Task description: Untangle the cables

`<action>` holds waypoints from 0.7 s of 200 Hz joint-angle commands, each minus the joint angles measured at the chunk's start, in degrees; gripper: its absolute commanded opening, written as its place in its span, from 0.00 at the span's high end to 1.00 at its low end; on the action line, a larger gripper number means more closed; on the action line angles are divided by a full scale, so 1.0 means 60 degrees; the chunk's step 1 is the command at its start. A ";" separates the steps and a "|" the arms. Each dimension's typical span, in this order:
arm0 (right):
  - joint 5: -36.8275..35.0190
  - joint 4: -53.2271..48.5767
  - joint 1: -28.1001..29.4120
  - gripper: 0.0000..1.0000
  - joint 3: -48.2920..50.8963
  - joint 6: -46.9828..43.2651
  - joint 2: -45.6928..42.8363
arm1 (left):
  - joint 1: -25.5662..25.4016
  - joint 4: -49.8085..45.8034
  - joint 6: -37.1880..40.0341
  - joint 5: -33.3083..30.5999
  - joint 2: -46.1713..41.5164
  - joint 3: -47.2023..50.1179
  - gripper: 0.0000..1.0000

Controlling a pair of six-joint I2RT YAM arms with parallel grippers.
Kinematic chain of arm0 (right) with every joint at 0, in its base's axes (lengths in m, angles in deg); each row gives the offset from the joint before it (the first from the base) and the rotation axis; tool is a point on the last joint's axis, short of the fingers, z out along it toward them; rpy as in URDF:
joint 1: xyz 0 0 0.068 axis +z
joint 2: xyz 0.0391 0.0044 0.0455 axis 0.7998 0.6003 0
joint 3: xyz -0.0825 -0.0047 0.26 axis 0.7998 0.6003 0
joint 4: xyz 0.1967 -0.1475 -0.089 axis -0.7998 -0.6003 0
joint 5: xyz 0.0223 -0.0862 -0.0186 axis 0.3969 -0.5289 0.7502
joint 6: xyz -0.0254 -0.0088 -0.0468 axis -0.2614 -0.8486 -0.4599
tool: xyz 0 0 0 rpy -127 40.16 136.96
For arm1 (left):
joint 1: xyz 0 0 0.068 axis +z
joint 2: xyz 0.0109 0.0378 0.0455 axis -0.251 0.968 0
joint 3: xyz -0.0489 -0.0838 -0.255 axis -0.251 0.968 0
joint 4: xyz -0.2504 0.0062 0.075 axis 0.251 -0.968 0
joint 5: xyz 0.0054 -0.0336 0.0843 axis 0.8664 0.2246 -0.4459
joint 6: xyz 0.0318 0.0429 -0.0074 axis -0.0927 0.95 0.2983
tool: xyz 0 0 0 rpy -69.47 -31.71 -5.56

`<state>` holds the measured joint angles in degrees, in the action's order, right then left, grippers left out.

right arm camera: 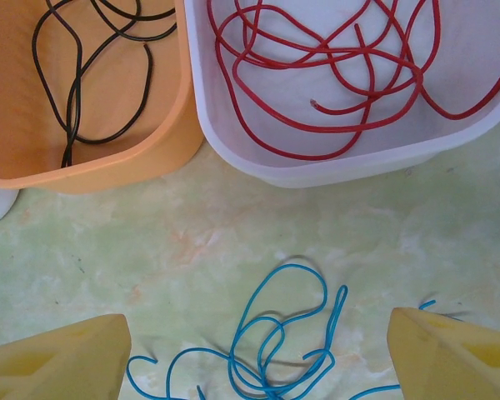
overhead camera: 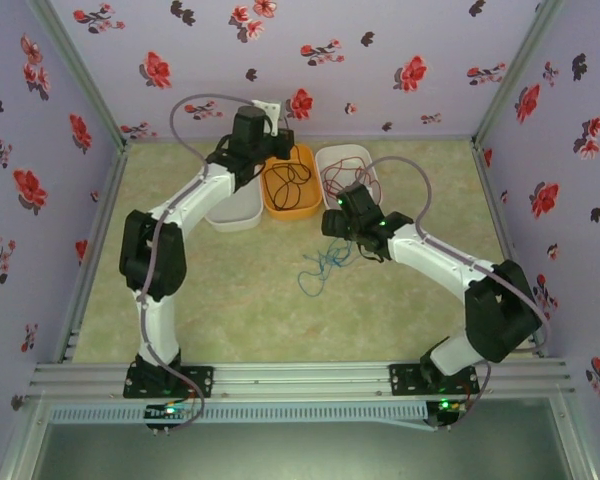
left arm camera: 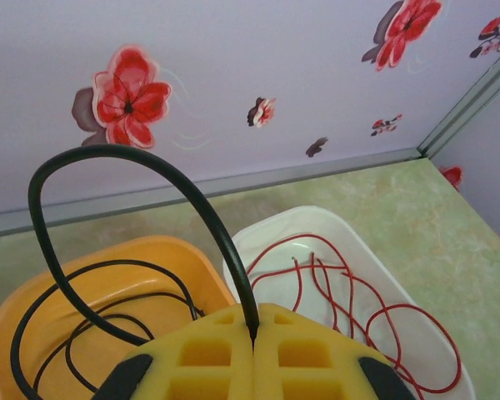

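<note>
Left gripper (left arm camera: 254,337) pinches black cable (left arm camera: 108,150) over orange bin (left arm camera: 150,244); right gripper (right arm camera: 258,354) spread above blue cable (right arm camera: 293,267). Risk: 12 o'clock loop springs out on release.

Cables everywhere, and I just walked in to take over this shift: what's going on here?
The left gripper, shut, pinches the thin black cable in a raised loop above the orange plastic tub, where the rest of it coils. The thin red cable lies in the white plastic tub beside it. The open right gripper hangs over the thin light-blue cable, which lies loose and untouched on the green table.
</note>
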<state>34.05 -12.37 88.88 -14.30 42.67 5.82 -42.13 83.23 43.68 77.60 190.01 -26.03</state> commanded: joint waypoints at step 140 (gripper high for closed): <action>-0.0457 -0.0399 -0.0029 0.18 0.0062 0.0037 -0.0772 | -0.0690 -0.1139 -0.0888 -0.0633 0.1776 -0.0797 0.91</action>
<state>33.05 -13.73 88.88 -14.30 42.67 2.48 -46.15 77.92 40.41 75.02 199.56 -28.87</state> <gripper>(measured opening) 0.824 0.055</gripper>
